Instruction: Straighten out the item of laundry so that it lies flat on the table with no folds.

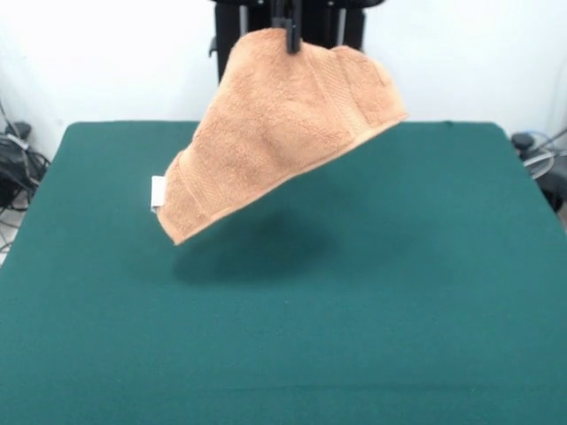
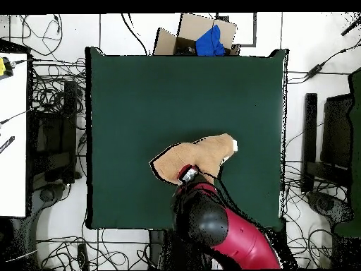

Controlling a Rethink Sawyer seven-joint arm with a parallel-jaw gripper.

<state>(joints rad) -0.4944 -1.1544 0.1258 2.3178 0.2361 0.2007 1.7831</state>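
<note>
end effector (image 1: 289,37) pinching towel (image 1: 283,133) aloft | green table (image 1: 399,310) | cables (image 2: 53,106) around

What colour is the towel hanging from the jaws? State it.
Orange-tan terry, with a woven border band near its lower edge; the towel shows best in the front view.

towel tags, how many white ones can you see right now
1. A white tag shows at the lower left edge of the towel, which hangs clear of the table from the gripper. Others may be hidden in folds.
</note>
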